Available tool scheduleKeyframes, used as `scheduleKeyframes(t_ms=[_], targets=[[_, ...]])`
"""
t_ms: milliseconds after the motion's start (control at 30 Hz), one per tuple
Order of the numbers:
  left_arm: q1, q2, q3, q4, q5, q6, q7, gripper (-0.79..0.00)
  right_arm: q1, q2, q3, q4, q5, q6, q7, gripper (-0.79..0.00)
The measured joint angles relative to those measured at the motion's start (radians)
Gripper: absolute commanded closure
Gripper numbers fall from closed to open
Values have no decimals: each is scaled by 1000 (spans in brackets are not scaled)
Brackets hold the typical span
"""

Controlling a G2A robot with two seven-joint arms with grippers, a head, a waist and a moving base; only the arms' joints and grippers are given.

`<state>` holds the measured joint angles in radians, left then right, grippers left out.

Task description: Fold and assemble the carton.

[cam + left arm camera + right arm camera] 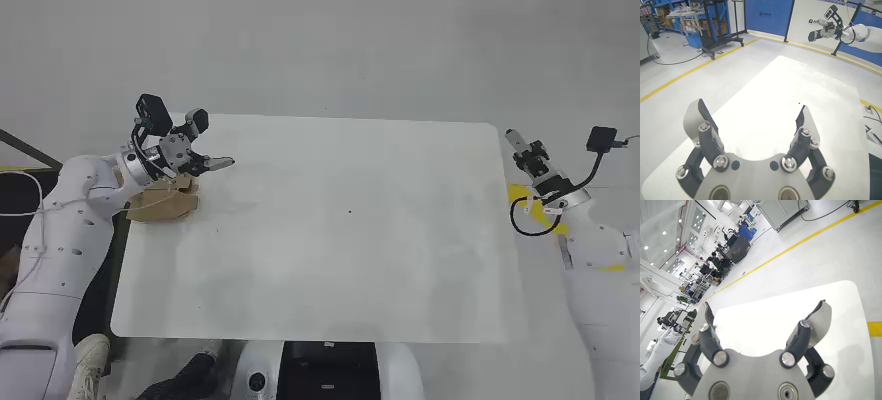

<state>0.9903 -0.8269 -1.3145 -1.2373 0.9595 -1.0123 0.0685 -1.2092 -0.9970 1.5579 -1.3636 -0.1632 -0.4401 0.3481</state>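
Left gripper point(752, 103), spread wide and holding nothing, hangs just beside the brown carton point(165, 202) at the table's point(350, 260) nine-o'clock edge, pointing toward three o'clock; I'd tip the wrist down over one flap before closing.

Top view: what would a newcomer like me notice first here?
A flattened brown cardboard carton lies at the left edge of the big white table, with the left gripper open close by. The right gripper, also open, hangs out past the table's opposite edge.
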Motion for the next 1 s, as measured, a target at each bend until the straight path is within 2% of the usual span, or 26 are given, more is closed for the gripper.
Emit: scheduleKeyframes(t_ms=[767,1000], targets=[[0,0,0,0,0,0,0,-785,0,0,0,0,0,0,0,-785],[33,11,-67,67,-102,8,-26,-785,0,0,0,0,0,0,0,-785]])
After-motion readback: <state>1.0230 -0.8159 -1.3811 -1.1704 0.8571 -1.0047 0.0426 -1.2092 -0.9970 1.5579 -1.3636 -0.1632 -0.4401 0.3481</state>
